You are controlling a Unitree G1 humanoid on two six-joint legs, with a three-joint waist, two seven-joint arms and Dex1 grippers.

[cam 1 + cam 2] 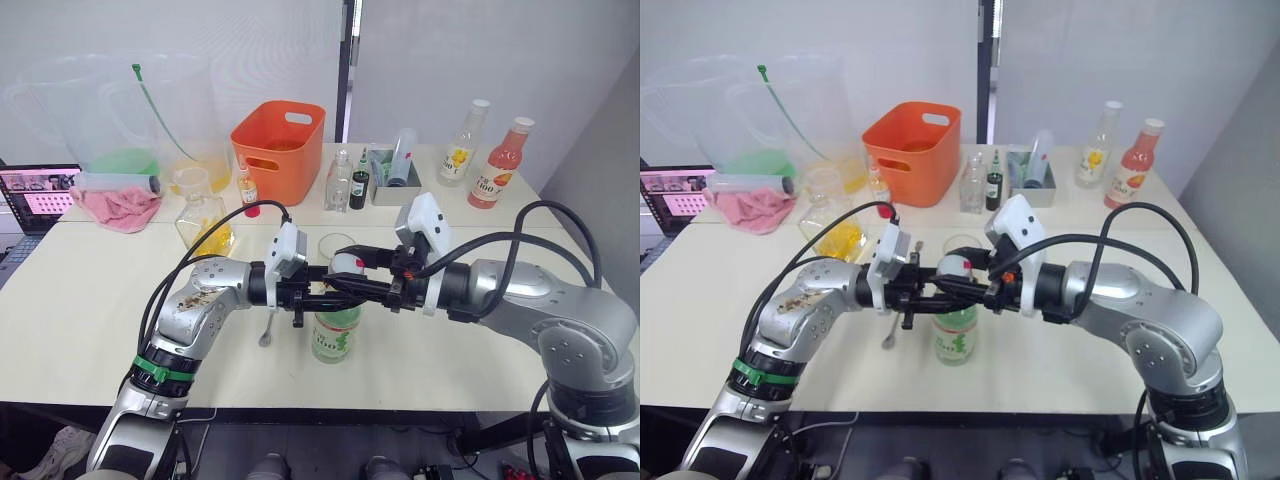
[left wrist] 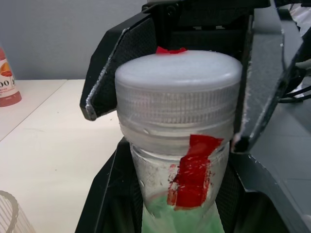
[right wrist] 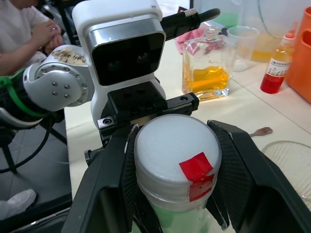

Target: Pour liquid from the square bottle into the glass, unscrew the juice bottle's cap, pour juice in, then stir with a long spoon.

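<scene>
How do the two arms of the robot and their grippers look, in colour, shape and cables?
Both arms have rounded silver-grey metal shells with black joints. The left arm has a green band near its base and brownish marks on its shell. A white camera box sits on each wrist, and black cables loop over both arms. The left gripper and right gripper each have two black, wedge-shaped fingers.

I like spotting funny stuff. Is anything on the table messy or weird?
Nothing is spilled or tipped. One oddity: the juice bottle has red tape running from its neck up onto the white cap. The pink cloth lies crumpled.
</scene>
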